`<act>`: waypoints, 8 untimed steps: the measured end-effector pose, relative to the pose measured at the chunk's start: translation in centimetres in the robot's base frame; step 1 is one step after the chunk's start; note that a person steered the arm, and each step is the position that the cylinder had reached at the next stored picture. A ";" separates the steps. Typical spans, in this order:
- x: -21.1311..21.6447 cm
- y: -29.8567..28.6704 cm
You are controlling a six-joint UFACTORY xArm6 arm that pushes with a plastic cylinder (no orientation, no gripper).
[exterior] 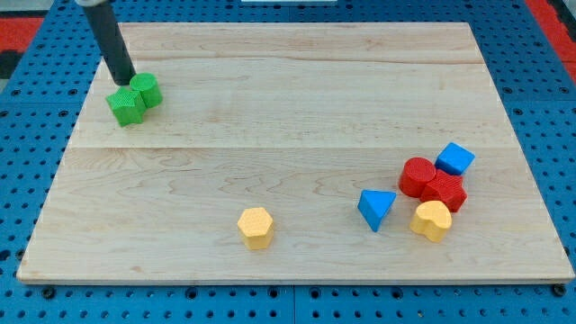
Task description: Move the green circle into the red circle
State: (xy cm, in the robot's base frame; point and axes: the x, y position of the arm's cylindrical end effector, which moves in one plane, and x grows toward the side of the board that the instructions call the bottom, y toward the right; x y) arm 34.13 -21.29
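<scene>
The green circle lies at the view's upper left, touching a green star just below and left of it. My tip is at the upper left edge of these two green blocks, next to the green circle. The red circle lies at the view's lower right, touching a second red block.
A blue cube sits above the red blocks. A yellow heart-like block lies below them. A blue triangle lies left of that. A yellow hexagon lies at bottom centre. The wooden board ends at blue pegboard.
</scene>
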 end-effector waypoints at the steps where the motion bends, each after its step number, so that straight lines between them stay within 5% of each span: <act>1: 2.6 4.8; 2: 1.4 6.3; 4: 12.0 24.7; 5: 13.3 28.9; 7: 9.2 25.5; 8: 8.7 31.7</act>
State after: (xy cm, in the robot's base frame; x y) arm 42.87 10.40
